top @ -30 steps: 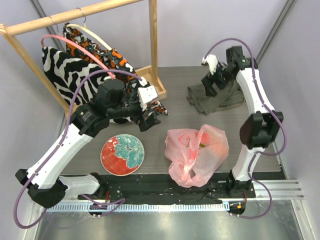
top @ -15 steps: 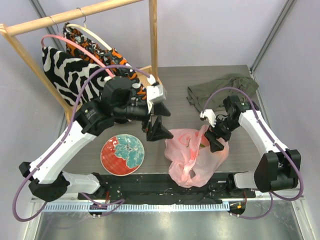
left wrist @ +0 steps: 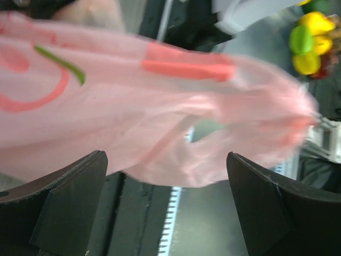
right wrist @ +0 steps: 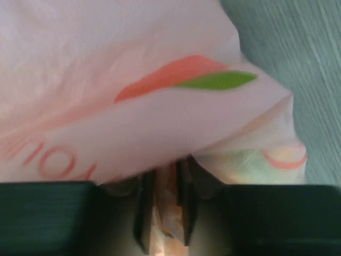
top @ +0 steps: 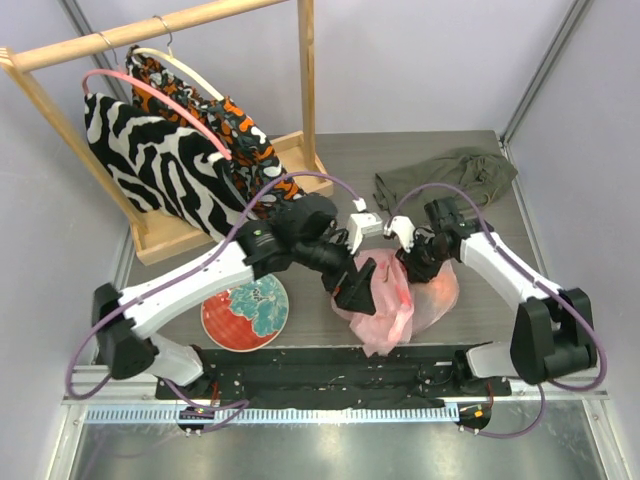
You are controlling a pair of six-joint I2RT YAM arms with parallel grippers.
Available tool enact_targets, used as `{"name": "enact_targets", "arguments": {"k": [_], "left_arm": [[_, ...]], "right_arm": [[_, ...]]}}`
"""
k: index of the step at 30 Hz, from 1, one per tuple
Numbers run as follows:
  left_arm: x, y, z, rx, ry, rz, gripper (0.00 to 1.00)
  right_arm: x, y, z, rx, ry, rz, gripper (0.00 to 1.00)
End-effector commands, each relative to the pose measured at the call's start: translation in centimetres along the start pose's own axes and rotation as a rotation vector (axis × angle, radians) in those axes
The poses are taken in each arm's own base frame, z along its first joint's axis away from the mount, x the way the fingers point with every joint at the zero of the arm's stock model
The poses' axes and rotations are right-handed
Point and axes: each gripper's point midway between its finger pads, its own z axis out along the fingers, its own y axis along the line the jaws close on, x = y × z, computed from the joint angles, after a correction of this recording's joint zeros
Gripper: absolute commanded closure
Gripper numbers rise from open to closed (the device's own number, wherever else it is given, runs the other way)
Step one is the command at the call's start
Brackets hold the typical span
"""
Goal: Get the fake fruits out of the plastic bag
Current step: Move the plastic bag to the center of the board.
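Fake fruits [left wrist: 310,38] show to me only in small part, and I cannot tell whether they sit in the plastic bag or just past it. From above I see none lying loose, so I judge the task barely begun.

The bag lies crumpled at the near edge of the surface [top: 355,165], a little right of middle. My right tool [top: 414,262] is at the bag's far side, its fingers [right wrist: 143,208] drawn narrow with a fold of pink film between them: it grips the bag. My left tool [top: 356,292] is at the bag's left side, jaws spread wide and holding nothing. A handle loop [left wrist: 160,173] hangs just ahead of its fingers [left wrist: 69,205].

I take the step in hand to be opening the mouth. To do it well I would close the left tool on one layer of the loop only, then draw the two grips apart slowly, since film this thin may slip or tear. I would tip the mouth away from the near edge, so that nothing rolls off.

A patterned plate [top: 245,312] lies left of the bag. An olive-green cloth [top: 445,180] lies towards the far right corner, and a wooden garment rack [top: 305,90] stands at the far left.
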Motion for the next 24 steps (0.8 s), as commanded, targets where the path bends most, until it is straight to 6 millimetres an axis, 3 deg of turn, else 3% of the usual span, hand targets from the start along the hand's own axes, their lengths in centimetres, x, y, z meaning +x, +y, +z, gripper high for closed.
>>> {"name": "enact_targets", "arguments": {"k": [1,3,4,5,6,7,9,10,11,12,14,15,17,18,20,21,24], "left_arm": [[1.1,5.3,2.0,-0.172,0.068,0.035,0.00],[0.0,6.4,2.2,-0.204,0.001,0.080,0.11],[-0.6,6.8,2.1,-0.215,-0.019,0.138,0.16],[-1.6,7.1,2.0,-0.234,-0.056,0.179,0.23],[-2.8,7.9,1.4,-0.285,-0.089,0.203,0.25],[-3.7,8.3,1.0,-0.301,-0.110,0.247,0.29],[-5.7,9.6,-0.1,-0.354,-0.154,0.290,0.33],[-7.3,10.0,-0.9,-0.387,-0.187,0.314,0.33],[-8.5,10.3,-1.5,-0.409,-0.214,0.357,0.30],[-9.4,10.8,-2.0,-0.428,-0.233,0.367,0.27],[-11.7,10.7,-3.2,-0.460,-0.289,0.406,0.12],[-12.1,10.7,-3.3,-0.473,-0.300,0.415,0.07],[-12.5,10.9,-3.5,-0.483,-0.310,0.429,0.00],[-12.4,10.9,-3.5,-0.483,-0.309,0.427,0.00],[-12.0,10.6,-3.6,-0.477,-0.303,0.424,0.00],[-12.1,10.3,-3.8,-0.473,-0.315,0.418,0.00],[-13.4,8.7,-4.4,-0.434,-0.383,0.410,0.00]], "right_arm": [[-0.3,-5.3,1.1,0.157,0.078,0.023,0.87],[-0.4,-7.0,1.0,0.176,0.076,0.081,0.94],[-1.5,-8.5,0.8,0.196,0.053,0.103,0.98],[-2.3,-9.8,0.5,0.225,0.026,0.126,0.99],[-2.5,-11.2,-0.1,0.254,0.010,0.154,0.99],[-4.4,-13.2,-1.4,0.300,-0.034,0.148,0.99],[-5.8,-15.6,-1.9,0.335,-0.055,0.164,0.99],[-7.8,-17.6,-3.6,0.385,-0.104,0.160,0.99],[-8.4,-18.6,-3.7,0.388,-0.118,0.168,0.99],[-10.5,-20.0,-5.3,0.425,-0.168,0.151,0.99],[-11.7,-20.9,-6.1,0.428,-0.193,0.139,0.99],[-12.4,-21.5,-6.3,0.432,-0.202,0.129,0.93],[-11.7,-21.6,-6.0,0.434,-0.166,0.153,0.79],[-10.9,-21.5,-5.8,0.442,-0.142,0.179,0.62],[-9.4,-21.2,-6.8,0.497,-0.113,0.269,0.50],[-9.0,-20.1,-8.5,0.525,-0.133,0.295,0.43],[-8.9,-16.1,-11.2,0.485,-0.213,0.374,0.32]]}}
